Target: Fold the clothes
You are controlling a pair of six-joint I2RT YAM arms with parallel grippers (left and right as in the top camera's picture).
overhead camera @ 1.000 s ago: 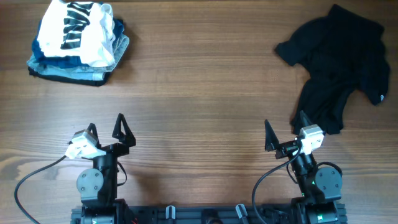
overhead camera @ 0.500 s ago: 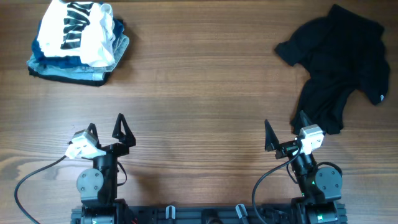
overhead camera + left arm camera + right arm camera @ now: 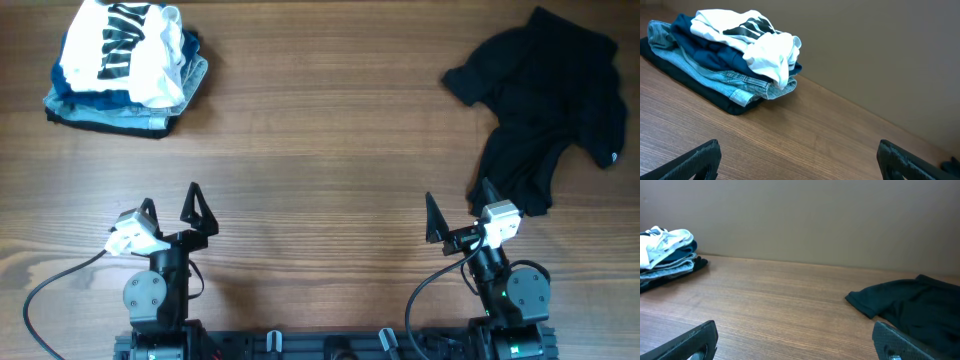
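The clothes, a black T-shirt, lie crumpled at the table's far right, with a small white label at the right edge. In the right wrist view its dark sleeve edge shows ahead to the right. My right gripper is open near the front edge, its right finger just short of the shirt's lower hem; nothing is between its fingers. My left gripper is open at the front left, far from the shirt, with bare wood between its fingers.
A stack of folded garments sits at the far left: a white piece with black lettering on top of light-blue denim and dark pieces. A plain wall rises behind the table's back edge.
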